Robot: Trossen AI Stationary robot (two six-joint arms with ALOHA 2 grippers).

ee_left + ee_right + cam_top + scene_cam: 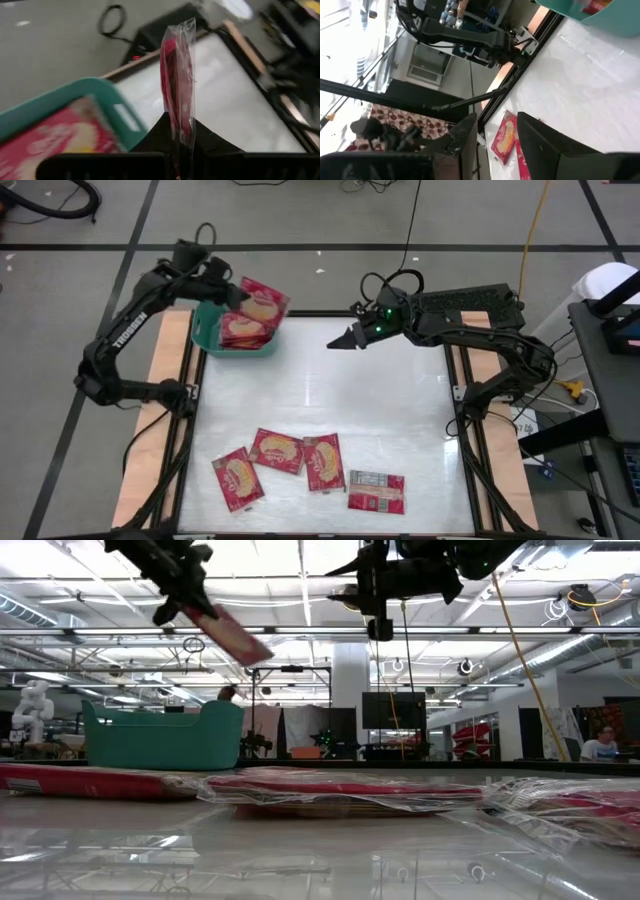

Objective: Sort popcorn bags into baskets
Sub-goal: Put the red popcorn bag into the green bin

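Four popcorn bags (300, 468) wait along the table's (330, 400) near edge. Left jaws (236, 298) pinch another packet (262, 302) above the teal basket (208, 330); centre it before releasing. Right jaws (340, 340), empty and part-open, hover mid-table.

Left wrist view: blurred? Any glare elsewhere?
Left wrist view: teal basket and background smeared, but the held popcorn bag stays fairly sharp. Low view: bright ceiling lights reflect off the glossy table. High view: faint sheen on the table, nothing washed out.
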